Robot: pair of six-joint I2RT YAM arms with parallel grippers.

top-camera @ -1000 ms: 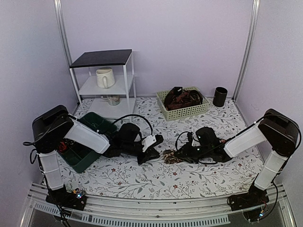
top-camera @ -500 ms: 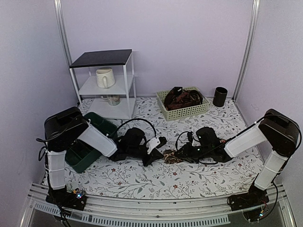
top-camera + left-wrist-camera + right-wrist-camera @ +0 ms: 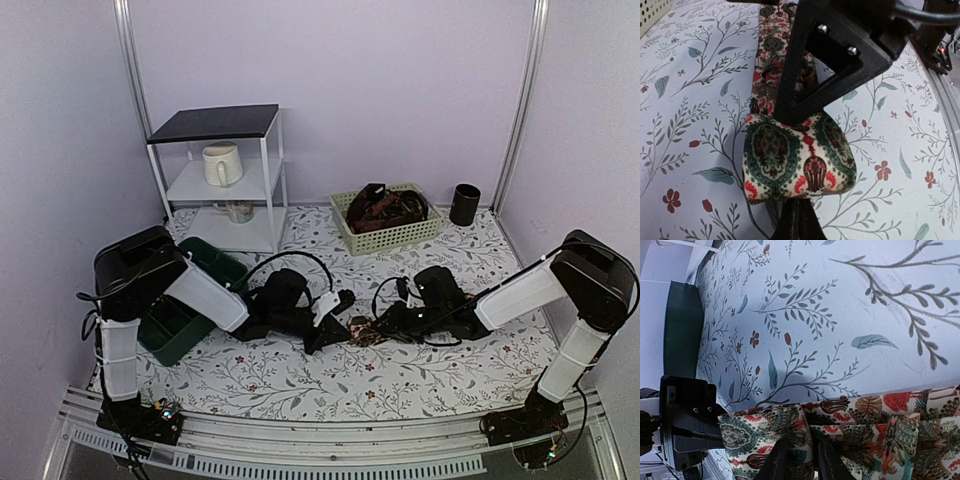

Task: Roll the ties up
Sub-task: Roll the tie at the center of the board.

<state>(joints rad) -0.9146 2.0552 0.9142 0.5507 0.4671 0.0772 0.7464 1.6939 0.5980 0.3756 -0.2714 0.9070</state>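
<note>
One tie [image 3: 800, 160] lies mid-table on the floral cloth [image 3: 300, 375], between the two arms. It's a narrow woven strip with red/green medallions on cream. One end is folded into a soft rounded loop. The left gripper [image 3: 335, 322] is fully closed, its fingertips at the near edge of that loop. The right gripper [image 3: 385, 322] has its fingers slightly apart, pinching bunched fabric of the same tie. Other dark ties [image 3: 385, 208] are heaped in the pale lattice basket [image 3: 390, 238], far right of centre.
</note>
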